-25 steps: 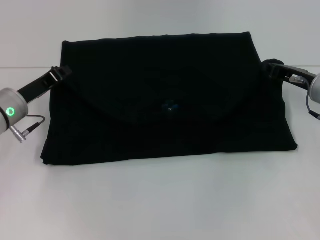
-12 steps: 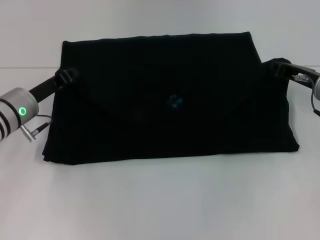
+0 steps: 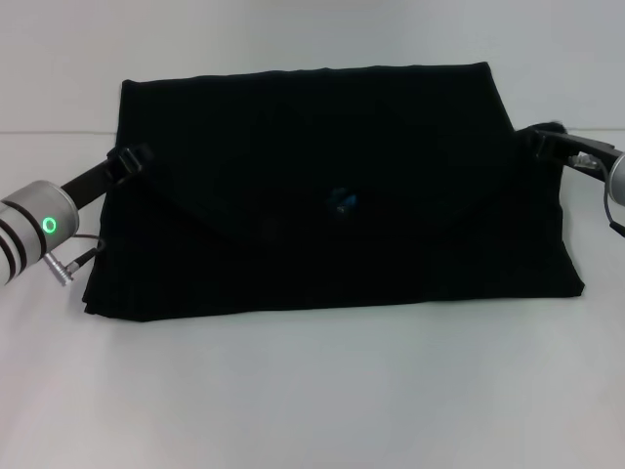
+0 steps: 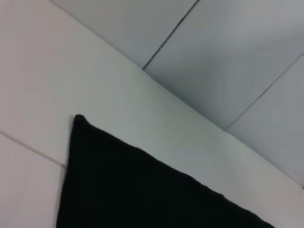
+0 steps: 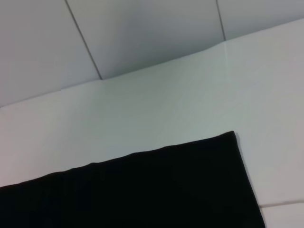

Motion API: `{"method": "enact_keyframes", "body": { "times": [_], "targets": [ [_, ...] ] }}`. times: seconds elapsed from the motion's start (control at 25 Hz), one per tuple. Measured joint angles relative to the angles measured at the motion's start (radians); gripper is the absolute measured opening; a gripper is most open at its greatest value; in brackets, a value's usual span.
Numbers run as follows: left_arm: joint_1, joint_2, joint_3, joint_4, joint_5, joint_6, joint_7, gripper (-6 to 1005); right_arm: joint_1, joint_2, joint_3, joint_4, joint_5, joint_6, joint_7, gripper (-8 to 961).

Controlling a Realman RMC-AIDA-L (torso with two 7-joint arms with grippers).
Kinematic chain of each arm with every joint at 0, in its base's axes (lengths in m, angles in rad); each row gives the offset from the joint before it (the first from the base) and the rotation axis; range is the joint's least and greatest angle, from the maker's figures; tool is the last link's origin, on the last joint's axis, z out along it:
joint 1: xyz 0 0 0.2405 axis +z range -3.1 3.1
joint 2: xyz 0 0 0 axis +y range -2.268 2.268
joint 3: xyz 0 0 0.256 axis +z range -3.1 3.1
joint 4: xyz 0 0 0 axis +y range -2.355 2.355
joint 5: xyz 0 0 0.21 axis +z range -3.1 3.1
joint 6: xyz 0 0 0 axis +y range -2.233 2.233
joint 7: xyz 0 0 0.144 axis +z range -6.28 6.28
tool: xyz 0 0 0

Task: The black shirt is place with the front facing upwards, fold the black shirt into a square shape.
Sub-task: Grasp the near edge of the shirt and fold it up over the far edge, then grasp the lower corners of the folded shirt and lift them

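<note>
The black shirt (image 3: 322, 244) lies flat on the white table as a wide rectangle. Its near part is folded up in a curved flap, and a small blue neck label (image 3: 342, 200) shows near the middle. My left gripper (image 3: 129, 156) sits at the shirt's left edge, just below the far left corner. At the right edge, near the far right corner, is my right gripper (image 3: 540, 140). Both are black against black cloth. The left wrist view shows one corner of the shirt (image 4: 142, 190). Another corner of the shirt (image 5: 142, 190) shows in the right wrist view.
The white table (image 3: 312, 391) runs on in front of the shirt and on both sides. A pale wall (image 3: 293, 29) rises close behind the shirt's far edge. The left arm's silver wrist with a green light (image 3: 39, 225) hangs over the table's left side.
The left arm has slid in toward the shirt, its gripper dropping slightly. The right gripper has shifted a little outward. The blue label has moved slightly up and to the right.
</note>
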Motion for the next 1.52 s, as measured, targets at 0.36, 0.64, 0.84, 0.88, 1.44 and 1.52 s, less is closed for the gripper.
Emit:
{"method": "enact_keyframes", "body": {
  "times": [0.36,0.64,0.84,0.88,1.44,1.52],
  "targets": [
    [0.040,0.008,0.016,-0.004,0.000,0.014,-0.113,189,-0.041,-0.006,-0.030,-0.003,0.001,-0.072,0.014,330],
    [0.122,0.065,0.041,-0.011,0.008,0.181,-0.261,547,-0.112,-0.030,-0.022,-0.026,0.063,-0.265,0.059,602],
    [0.185,0.159,0.177,-0.004,0.013,0.349,-0.433,744,-0.161,-0.086,-0.061,-0.040,0.050,-0.566,0.076,720],
    [0.191,0.174,0.206,-0.001,0.018,0.370,-0.465,780,-0.164,-0.099,-0.084,-0.040,0.040,-0.617,0.074,743],
    [0.199,0.219,0.259,0.114,0.257,0.511,-0.636,876,-0.170,-0.077,-0.381,-0.119,-0.067,-0.881,-0.144,949],
    [0.198,0.218,0.273,0.116,0.265,0.510,-0.634,873,-0.163,-0.065,-0.383,-0.123,-0.092,-0.874,-0.150,949]
  ]
}}
